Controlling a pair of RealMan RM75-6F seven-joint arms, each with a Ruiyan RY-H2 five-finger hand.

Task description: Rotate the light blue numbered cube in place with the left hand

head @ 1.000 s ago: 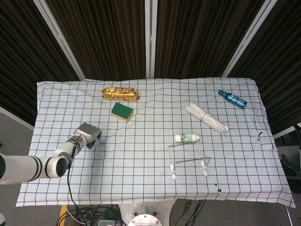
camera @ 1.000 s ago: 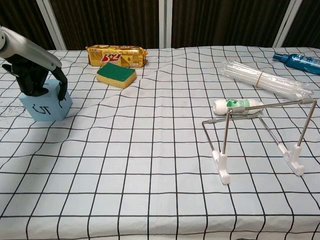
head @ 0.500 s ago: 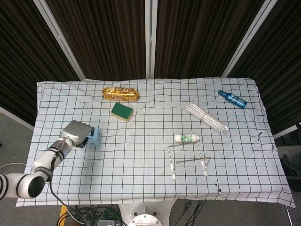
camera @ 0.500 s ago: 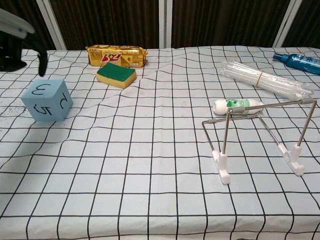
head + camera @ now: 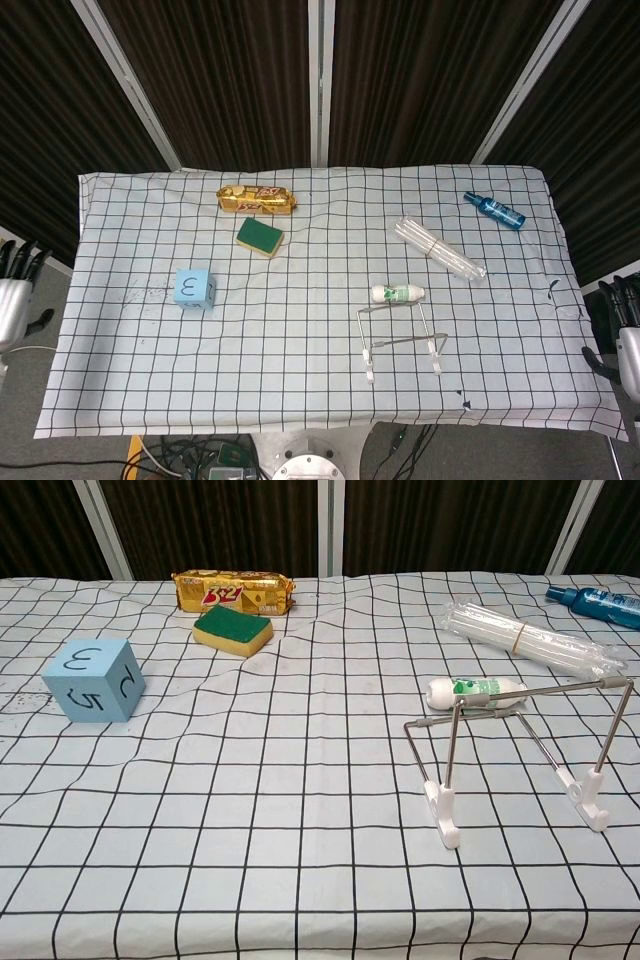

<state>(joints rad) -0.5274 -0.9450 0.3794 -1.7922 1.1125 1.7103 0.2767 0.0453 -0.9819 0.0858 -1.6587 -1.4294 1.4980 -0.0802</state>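
The light blue numbered cube stands alone on the checked cloth at the table's left, with a 3 on its top face. The chest view shows the cube with a 3 on top and a 5 and a 2 on its near sides. My left hand hangs beyond the table's left edge, fingers apart and holding nothing, well away from the cube. At the far right edge of the head view my right hand is off the table, fingers apart and empty. Neither hand shows in the chest view.
At the back left lie a gold snack packet and a green sponge. A clear sleeve of straws, a blue spray bottle, a small white bottle and a wire stand occupy the right half.
My left hand let go of the cube, lifted away and drew back leftward off the table. The cube stays where it was, now uncovered.
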